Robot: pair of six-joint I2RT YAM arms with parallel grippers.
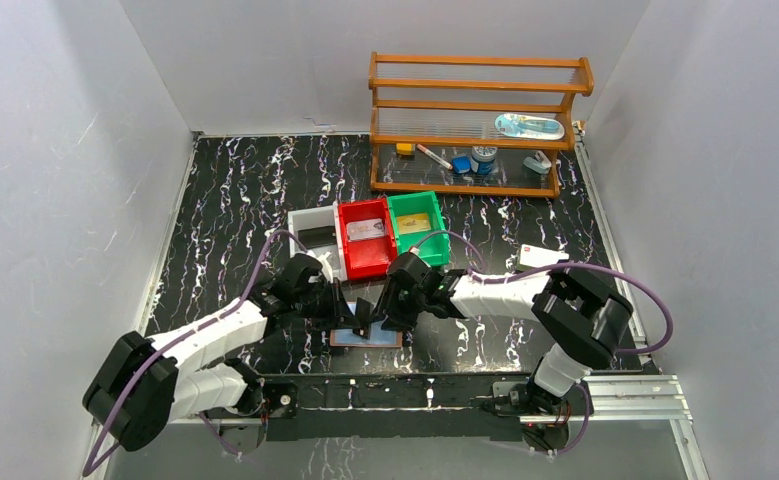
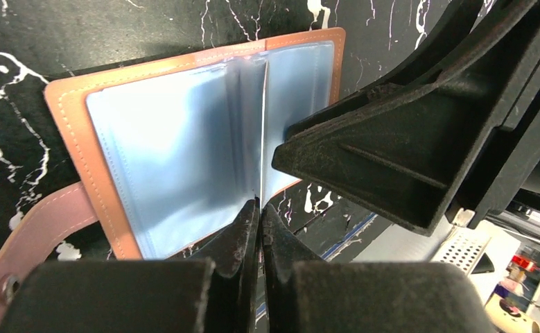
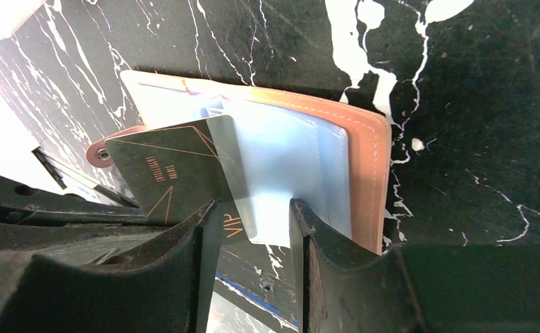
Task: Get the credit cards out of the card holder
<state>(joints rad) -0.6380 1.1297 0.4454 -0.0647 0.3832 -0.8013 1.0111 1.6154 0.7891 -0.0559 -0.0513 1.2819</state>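
Reddish-brown card holder (image 3: 367,159) lies open, its pale-blue pockets (image 3: 288,159) fanned between the parted fingers of the right gripper (image 3: 253,205). The left gripper (image 2: 260,205) pinches a black card (image 3: 170,166).

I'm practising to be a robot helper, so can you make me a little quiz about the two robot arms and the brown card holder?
1. True or false: the reddish-brown leather card holder lies folded shut.
2. What colour is the rectangular card sticking out of its clear pocket? A black, B white, C yellow.
3. Fill in: the ___ arm's black two-finger gripper is squeezed shut, while the other one's fingers stand apart.

Key
1. False: it lies open.
2. A.
3. Left: the left gripper is shut, and the right gripper has its fingers apart.
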